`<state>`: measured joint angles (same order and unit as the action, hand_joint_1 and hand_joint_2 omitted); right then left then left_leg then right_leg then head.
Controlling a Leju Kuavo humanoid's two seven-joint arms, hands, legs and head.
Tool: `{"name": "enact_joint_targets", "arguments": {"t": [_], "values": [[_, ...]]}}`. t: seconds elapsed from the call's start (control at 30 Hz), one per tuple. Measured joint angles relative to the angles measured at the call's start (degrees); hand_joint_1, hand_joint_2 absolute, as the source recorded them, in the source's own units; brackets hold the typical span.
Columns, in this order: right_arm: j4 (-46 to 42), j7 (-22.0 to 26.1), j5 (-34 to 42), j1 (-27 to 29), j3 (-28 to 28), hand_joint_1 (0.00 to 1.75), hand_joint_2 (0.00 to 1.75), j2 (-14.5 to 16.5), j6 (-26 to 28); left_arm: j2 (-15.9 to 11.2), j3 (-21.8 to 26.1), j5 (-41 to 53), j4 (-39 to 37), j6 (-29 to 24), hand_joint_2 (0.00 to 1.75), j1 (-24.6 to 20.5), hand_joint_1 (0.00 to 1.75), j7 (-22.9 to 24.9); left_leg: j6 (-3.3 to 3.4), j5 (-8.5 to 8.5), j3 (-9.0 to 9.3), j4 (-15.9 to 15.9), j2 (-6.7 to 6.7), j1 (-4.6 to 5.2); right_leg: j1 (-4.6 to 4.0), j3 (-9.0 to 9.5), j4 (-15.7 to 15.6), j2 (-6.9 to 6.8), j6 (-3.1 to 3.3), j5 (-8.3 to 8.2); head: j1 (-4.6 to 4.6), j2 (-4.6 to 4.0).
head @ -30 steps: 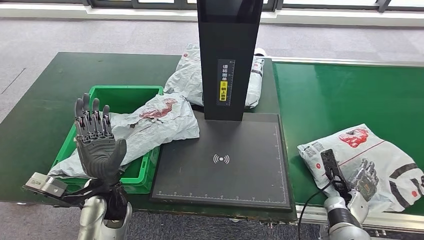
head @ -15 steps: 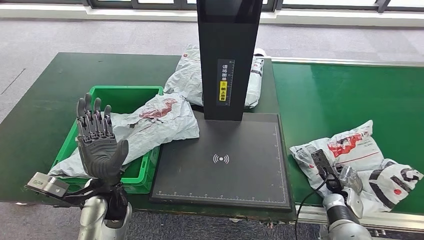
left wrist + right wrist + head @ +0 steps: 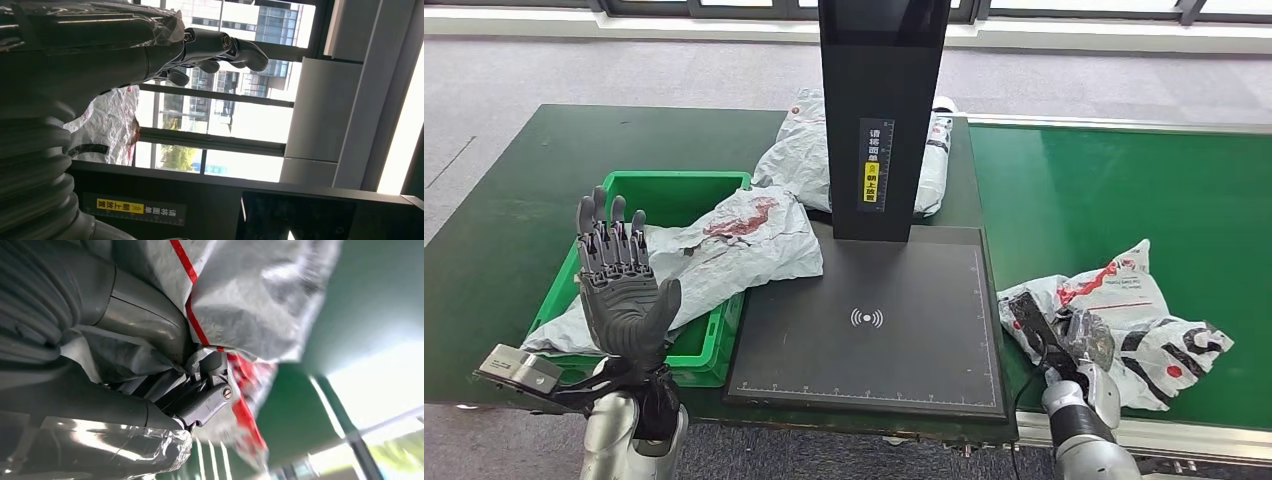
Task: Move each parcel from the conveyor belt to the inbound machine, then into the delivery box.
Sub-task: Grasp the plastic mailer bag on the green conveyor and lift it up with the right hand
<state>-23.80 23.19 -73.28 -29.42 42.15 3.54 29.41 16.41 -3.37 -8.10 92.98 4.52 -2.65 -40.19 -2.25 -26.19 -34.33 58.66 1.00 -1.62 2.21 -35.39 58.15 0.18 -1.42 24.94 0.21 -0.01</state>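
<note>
Grey parcel — now crumpled, nearer the scanner — gripped in right hand fingers.

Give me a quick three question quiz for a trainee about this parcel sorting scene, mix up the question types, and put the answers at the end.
1. True or false: the right hand grips the crumpled parcel on the conveyor belt.
2. Multiple choice: where does the parcel with the red print lie? A) flat on the scanner plate B) in the green box, hanging over its rim C) on the floor
3. Fill in: the left hand is raised, its fingers apart, and holds ______.

Key: 1 true; 2 B; 3 nothing
</note>
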Motion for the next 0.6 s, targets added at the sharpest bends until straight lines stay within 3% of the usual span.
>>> {"name": "enact_joint_targets", "arguments": {"t": [0.13, 0.4, 0.6], "values": [[-7.1, 8.5, 4.4, 1.7, -2.8, 1.75, 1.75, 3.9, 4.4, 0.0, 0.0, 0.1, 0.0, 0.0, 1.75, 0.0, 0.00, 0.0, -0.01, -0.01, 0.04, 0.0, -0.07, 0.00, -0.01, -0.05, 0.0, 0.12, 0.00, 0.00, -0.01, 0.01], [-11.4, 10.1, 6.3, 2.8, -4.8, 1.75, 1.75, 6.1, 4.8, 0.0, 0.0, 0.1, 0.0, 0.0, 1.75, 0.0, 0.00, 0.0, -0.01, -0.01, 0.02, 0.0, -0.05, -0.01, -0.01, -0.06, 0.0, 0.05, 0.01, 0.01, -0.02, 0.01], [-33.8, 15.7, 19.1, 10.1, -15.7, 1.75, 1.75, 12.8, 9.7, 0.0, 0.0, 0.4, -0.4, 0.3, 1.75, -0.1, 0.00, 0.0, -0.02, -0.01, -0.01, 0.0, -0.06, -0.01, 0.00, -0.12, 0.0, 0.10, 0.01, 0.01, -0.02, -0.01]]}}
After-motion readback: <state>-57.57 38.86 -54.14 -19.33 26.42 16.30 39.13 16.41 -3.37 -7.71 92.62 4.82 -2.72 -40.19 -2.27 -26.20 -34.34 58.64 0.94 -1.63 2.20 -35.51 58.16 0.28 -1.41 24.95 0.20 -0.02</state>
